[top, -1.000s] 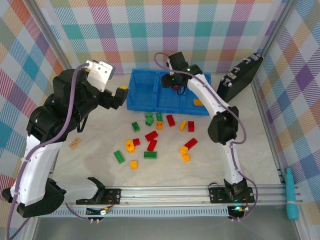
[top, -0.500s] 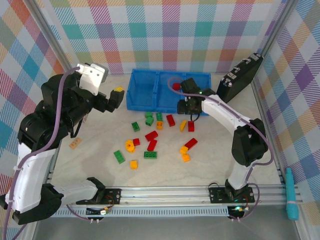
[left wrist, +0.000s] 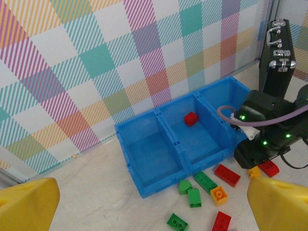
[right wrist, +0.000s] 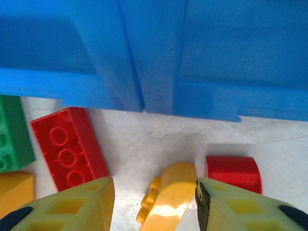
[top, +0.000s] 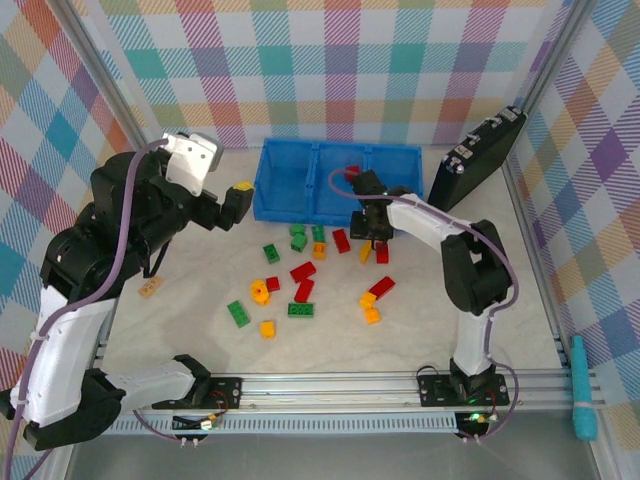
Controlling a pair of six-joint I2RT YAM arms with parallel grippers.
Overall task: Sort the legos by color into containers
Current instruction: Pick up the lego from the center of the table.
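The containers are three compartments of a blue bin (top: pixel 300 212) (left wrist: pixel 159 175) (right wrist: pixel 154 57). One red brick (top: pixel 352 172) (left wrist: pixel 191 118) lies in the middle one. Red, green and yellow legos lie scattered on the table before it, such as a red brick (top: pixel 303 271) and a green brick (top: pixel 238 313). My right gripper (top: pixel 368 238) (right wrist: pixel 154 204) is down at the bin's front wall, open above a yellow brick (right wrist: pixel 173 197). Its right finger is not yet touching the brick; the left finger stands apart from it. My left gripper (top: pixel 235 198) (left wrist: pixel 151 211) hangs wide open and empty, raised left of the bin.
Close to the yellow brick lie a long red brick (right wrist: pixel 70 147) on the left and a red one (right wrist: pixel 233 173) on the right. A black case (top: pixel 480 155) (left wrist: pixel 276 53) leans at the back right. A small card (top: pixel 151 288) lies at the left.
My right arm came off the middle compartment, leaving a red brick there, and dropped to the table in front of the bin, its jaws narrowing. My left arm shifted only slightly.
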